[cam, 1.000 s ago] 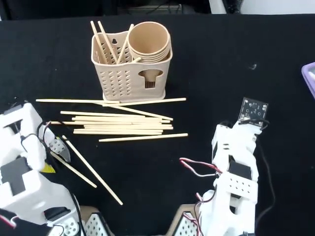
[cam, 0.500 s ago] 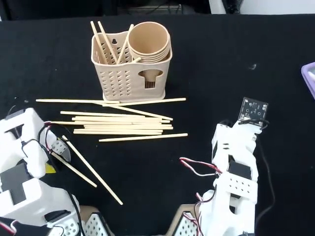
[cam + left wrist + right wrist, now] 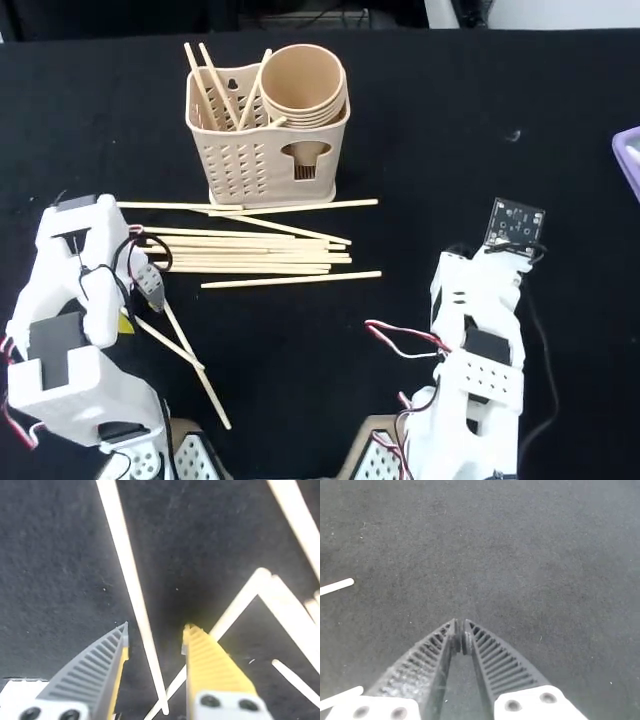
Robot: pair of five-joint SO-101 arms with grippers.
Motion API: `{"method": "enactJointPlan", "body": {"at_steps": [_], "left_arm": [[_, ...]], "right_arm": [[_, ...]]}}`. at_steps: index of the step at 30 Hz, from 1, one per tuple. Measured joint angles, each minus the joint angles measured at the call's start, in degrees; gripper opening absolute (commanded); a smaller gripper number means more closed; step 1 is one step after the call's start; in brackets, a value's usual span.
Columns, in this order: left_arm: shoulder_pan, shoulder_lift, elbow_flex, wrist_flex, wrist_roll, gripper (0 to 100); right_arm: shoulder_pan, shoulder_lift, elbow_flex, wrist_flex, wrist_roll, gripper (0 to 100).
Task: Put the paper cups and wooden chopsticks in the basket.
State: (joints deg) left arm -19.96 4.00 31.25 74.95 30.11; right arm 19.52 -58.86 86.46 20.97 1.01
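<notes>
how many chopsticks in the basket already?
3 chopsticks stand in the basket beside the paper cups: two lean away from them, one toward. A short tip there may be a fourth.

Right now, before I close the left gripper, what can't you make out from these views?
Left wrist view: the chopstick inside the open left gripper runs off the frame edge, far end unseen.
High view: how many paper cups are nested; the basket wall hides them.
High view: the purple object, cut off at the right edge.
</notes>
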Motion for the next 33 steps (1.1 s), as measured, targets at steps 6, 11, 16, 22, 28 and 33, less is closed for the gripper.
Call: {"method": "enactJointPlan", "body": {"at_steps": [6,11,16,22,28,33], "left_arm": [[0.6,0.0,-0.1,0.7,1.1,19],[1.3,-0.3,-1.0,3.3,1.2,19],[4.5,-7.7,0.4,2.9,1.1,20],[5.7,-20.9,11.7,-4.9,3.4,20],[5.7,-24.9,19.7,-11.7,3.9,20],[5.6,-24.9,20.8,-11.9,3.9,20]], "right_arm": [[0.0,0.0,0.0,0.0,0.0,2.5],[0.0,0.0,0.0,0.0,0.0,2.5],[0.0,0.0,0.0,0.0,0.0,2.5],[0.0,0.0,0.0,0.0,0.0,2.5],[0.0,0.0,0.0,0.0,0.0,2.5],[0.0,0.0,0.0,0.0,0.0,2.5]]}}
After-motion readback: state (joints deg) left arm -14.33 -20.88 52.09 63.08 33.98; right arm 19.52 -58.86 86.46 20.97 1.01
